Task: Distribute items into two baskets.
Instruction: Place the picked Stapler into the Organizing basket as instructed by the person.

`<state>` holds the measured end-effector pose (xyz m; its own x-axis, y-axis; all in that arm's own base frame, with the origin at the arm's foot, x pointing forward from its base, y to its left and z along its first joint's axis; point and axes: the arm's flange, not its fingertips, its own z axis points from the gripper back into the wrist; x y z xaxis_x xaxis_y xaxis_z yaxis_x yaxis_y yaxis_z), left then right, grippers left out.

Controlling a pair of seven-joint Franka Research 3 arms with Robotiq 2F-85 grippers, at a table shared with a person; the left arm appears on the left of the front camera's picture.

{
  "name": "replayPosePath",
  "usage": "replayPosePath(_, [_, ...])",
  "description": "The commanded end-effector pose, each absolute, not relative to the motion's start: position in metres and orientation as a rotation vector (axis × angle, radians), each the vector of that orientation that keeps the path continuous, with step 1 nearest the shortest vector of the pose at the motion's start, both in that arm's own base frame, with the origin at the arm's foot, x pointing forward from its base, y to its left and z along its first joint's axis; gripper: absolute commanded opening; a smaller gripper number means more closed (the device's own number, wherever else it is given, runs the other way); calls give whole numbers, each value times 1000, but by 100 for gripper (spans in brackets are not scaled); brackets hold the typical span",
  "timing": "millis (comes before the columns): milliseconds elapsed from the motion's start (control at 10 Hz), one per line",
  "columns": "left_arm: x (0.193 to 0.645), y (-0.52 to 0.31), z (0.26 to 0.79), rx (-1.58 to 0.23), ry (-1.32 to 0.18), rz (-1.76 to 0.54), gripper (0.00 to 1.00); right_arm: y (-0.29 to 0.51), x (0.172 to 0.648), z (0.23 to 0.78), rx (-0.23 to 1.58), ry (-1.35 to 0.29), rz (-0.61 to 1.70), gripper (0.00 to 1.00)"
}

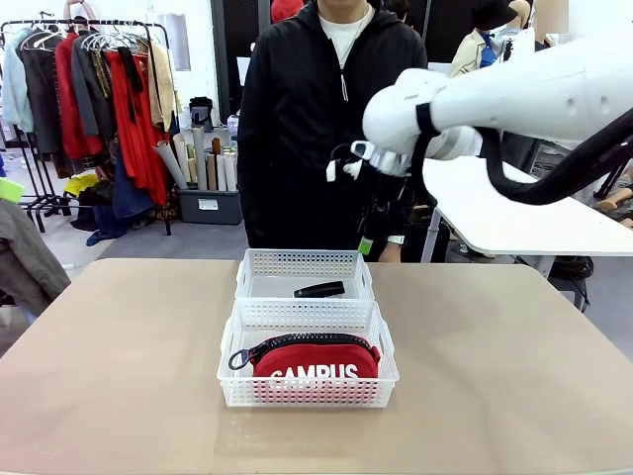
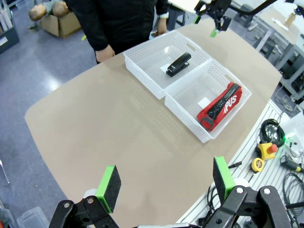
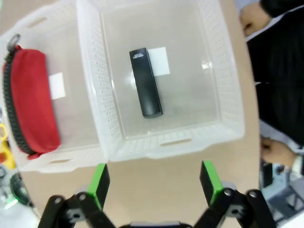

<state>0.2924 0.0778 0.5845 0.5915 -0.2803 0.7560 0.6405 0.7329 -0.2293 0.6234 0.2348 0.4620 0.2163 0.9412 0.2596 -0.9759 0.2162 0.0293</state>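
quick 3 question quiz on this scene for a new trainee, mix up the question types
1. True or false: the stapler and the pouch lie in the same basket.
2. Which basket holds the pouch? A) the near basket, on the robot's side B) the far basket, by the person
3. Fill in: the jaws of the right gripper, above the far basket, stand ____.

Key:
1. False. Each lies in its own basket.
2. A.
3. Open, with nothing between the pads.
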Motion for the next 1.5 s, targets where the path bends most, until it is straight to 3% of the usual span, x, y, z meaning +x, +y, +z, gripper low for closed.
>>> replayPosePath(0, [292, 77, 584, -522, -766, -565, 100, 199, 588, 481, 212, -288, 1276, 100])
replayPosePath(400, [292, 77, 584, -522, -766, -565, 100, 125, 540, 518, 317, -191, 1010, 100])
replayPosePath(1100, [292, 77, 584, -522, -766, -565, 100, -28, 459, 542, 688, -375, 727, 100])
replayPosePath(1400, [292, 77, 584, -522, -766, -565, 100, -38, 396, 540, 677, -463, 672, 100])
